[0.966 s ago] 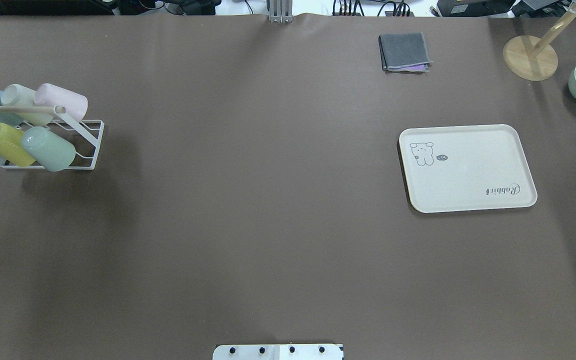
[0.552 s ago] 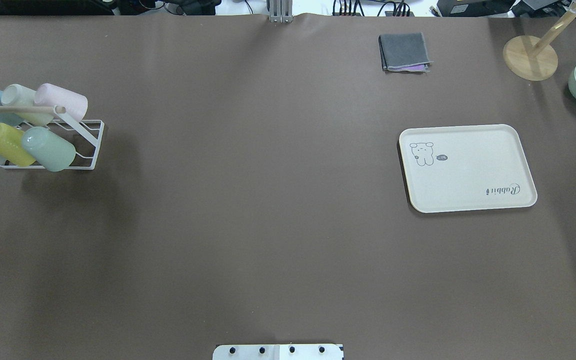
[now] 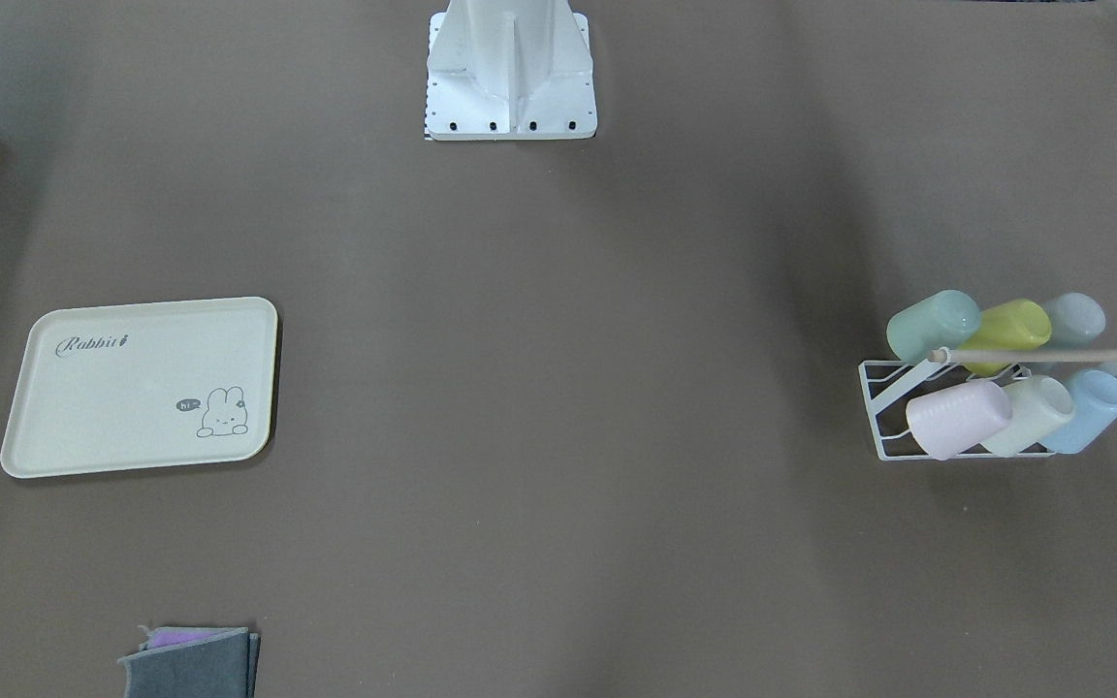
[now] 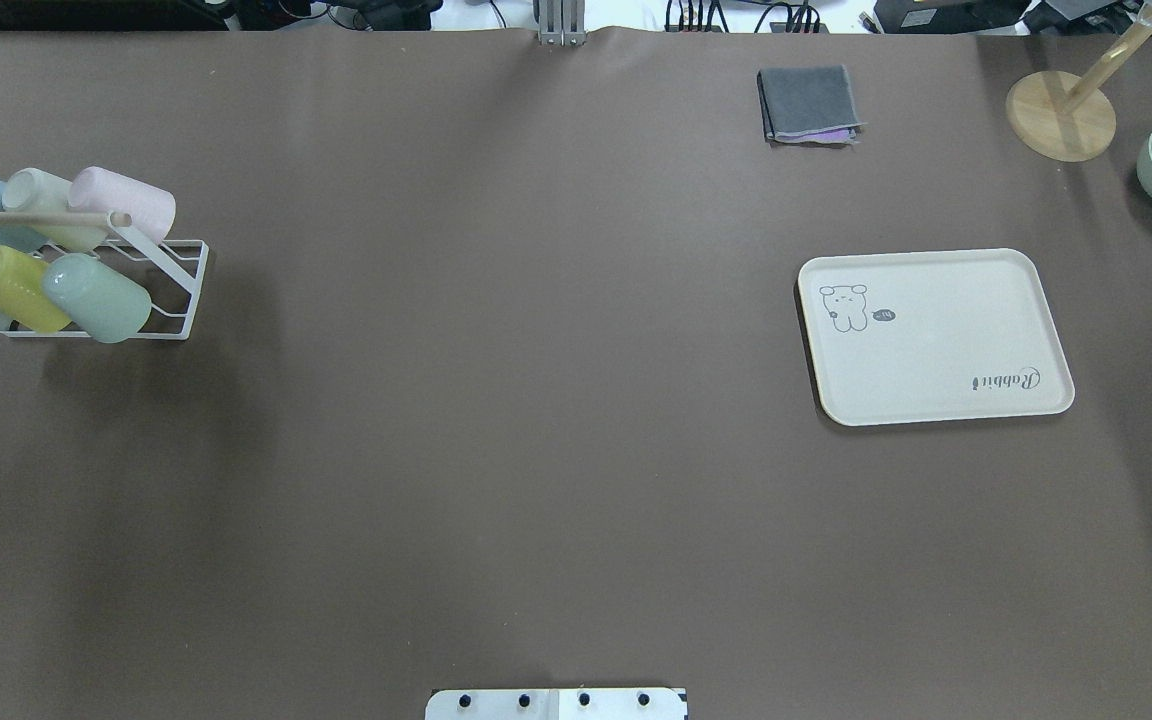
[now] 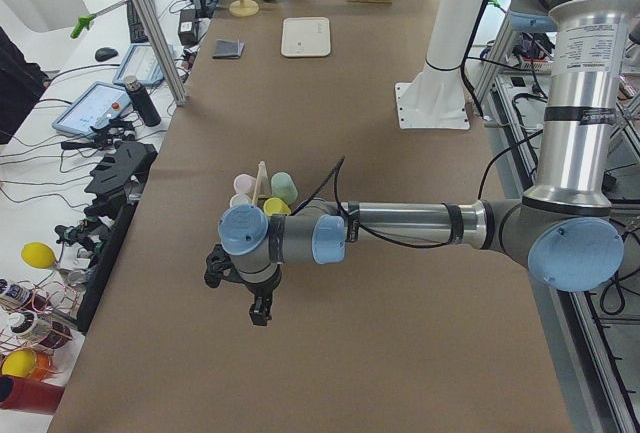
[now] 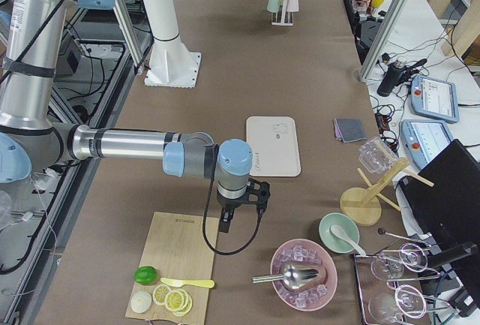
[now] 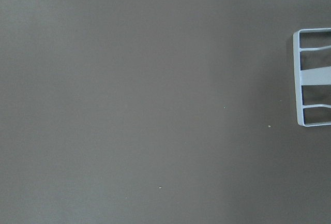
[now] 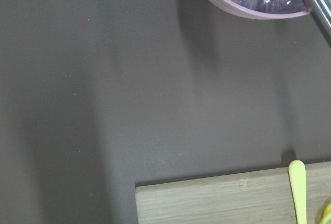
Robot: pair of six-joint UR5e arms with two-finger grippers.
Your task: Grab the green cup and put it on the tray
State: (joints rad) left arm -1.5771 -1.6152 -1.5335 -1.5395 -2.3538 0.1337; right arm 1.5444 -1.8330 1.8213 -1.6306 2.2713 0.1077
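the green cup lies in the wire rack, well apart from the tray. the left claw and right claw hover over the worktop; i cannot tell how wide either stands.

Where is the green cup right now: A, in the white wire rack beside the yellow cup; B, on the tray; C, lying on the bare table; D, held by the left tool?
A: the green cup sits in the wire rack, next to the yellow cup.

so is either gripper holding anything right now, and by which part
Nothing seems held: the green cup lies on the rack, and the left gripper and right gripper show nothing in them.
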